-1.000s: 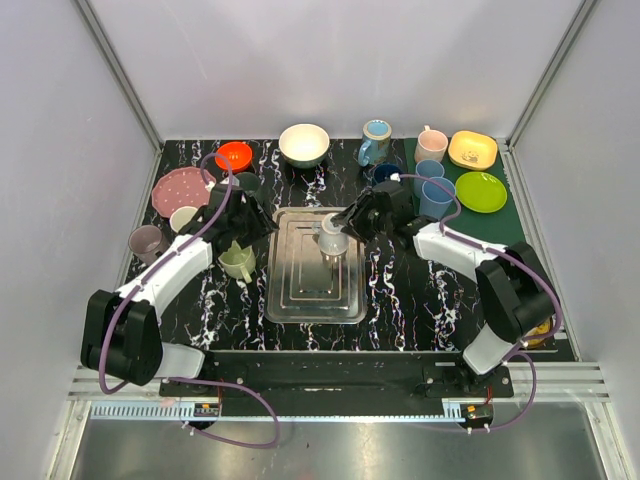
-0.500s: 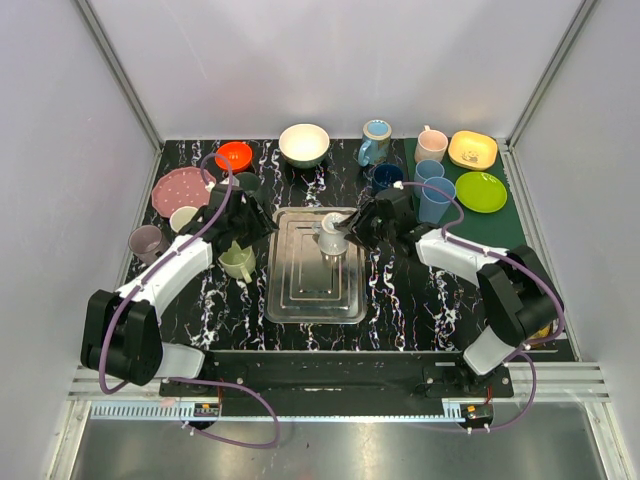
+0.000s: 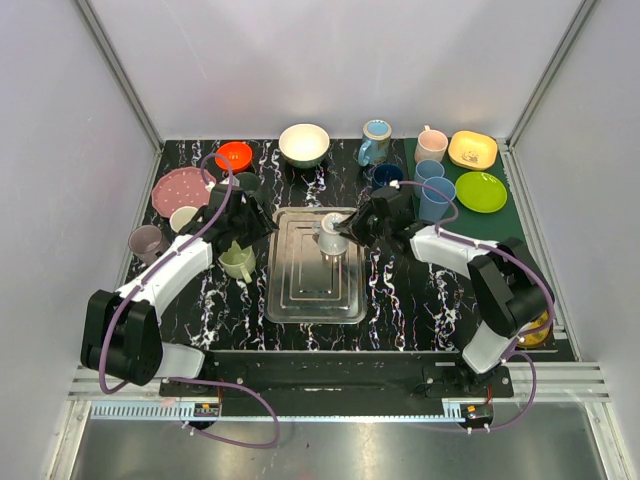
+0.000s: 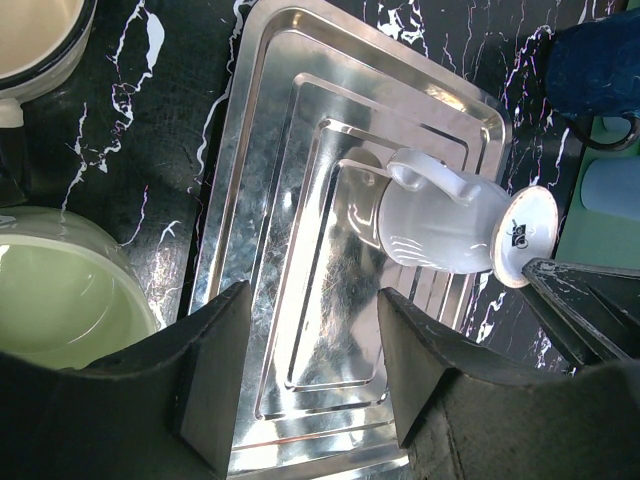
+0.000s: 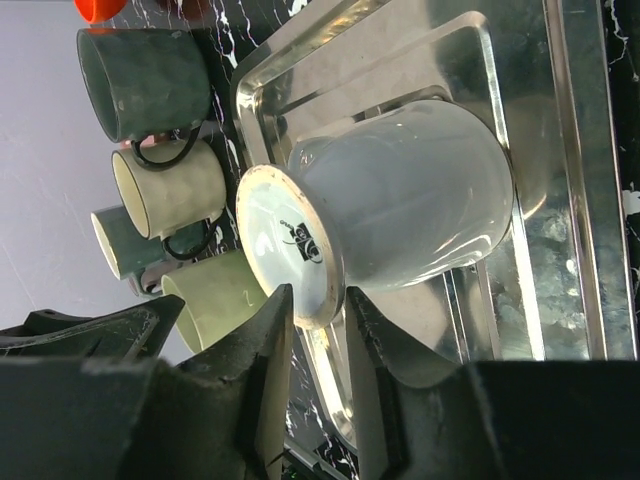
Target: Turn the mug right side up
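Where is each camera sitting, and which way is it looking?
Top external: above and behind, looking down on the table; left arm and right arm show.
Left wrist: faces the tray and white mug; left gripper at the bottom.
Right wrist: close on the white mug's foot; right gripper straddles it.
All share the white mug.
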Available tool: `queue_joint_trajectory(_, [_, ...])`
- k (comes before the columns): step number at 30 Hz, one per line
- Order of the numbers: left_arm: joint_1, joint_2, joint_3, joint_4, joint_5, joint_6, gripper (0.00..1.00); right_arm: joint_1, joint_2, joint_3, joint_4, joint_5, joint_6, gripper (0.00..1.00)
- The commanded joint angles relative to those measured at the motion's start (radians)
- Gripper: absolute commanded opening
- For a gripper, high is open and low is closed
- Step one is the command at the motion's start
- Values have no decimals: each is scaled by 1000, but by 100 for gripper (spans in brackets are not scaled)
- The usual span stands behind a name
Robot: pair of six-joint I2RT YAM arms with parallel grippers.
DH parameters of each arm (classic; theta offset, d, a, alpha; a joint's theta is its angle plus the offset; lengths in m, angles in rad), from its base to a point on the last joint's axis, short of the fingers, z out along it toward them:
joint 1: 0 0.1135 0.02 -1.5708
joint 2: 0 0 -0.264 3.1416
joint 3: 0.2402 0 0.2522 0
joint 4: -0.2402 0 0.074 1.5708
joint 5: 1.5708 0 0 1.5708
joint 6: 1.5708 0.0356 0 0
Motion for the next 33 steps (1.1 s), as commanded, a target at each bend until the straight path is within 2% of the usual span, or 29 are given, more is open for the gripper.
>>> queue_joint_trajectory(1, [4, -30, -3, 28, -11, 14, 56, -3, 13, 47, 19, 29, -18, 32])
queue_joint_trajectory(6, [4, -30, -2, 28, -9, 16, 56, -10, 24, 62, 5, 12, -44, 11])
queue_joint_trajectory(10, [4, -27, 1, 26, -6, 19, 56, -22, 31, 80, -35, -29, -89, 0])
queue_joint_trajectory(15, [4, -24, 1, 23, 2, 19, 56, -59, 83, 169, -159, -176, -215, 0])
queue_joint_trajectory(20, [4, -21, 3, 17, 11, 34, 55, -82, 188, 373, -386, -345, -454, 0])
queue_joint_trajectory(27, [-8, -10, 12, 0, 39, 121, 59, -82, 333, 693, -728, -347, -793, 0])
queue_joint_trajectory(30, [-14, -4, 24, -11, 62, 152, 61, -83, 407, 793, -898, -270, -931, 0])
queue_joint_trajectory(33, [-17, 10, 36, -26, 78, 171, 61, -82, 462, 850, -967, -215, -991, 0])
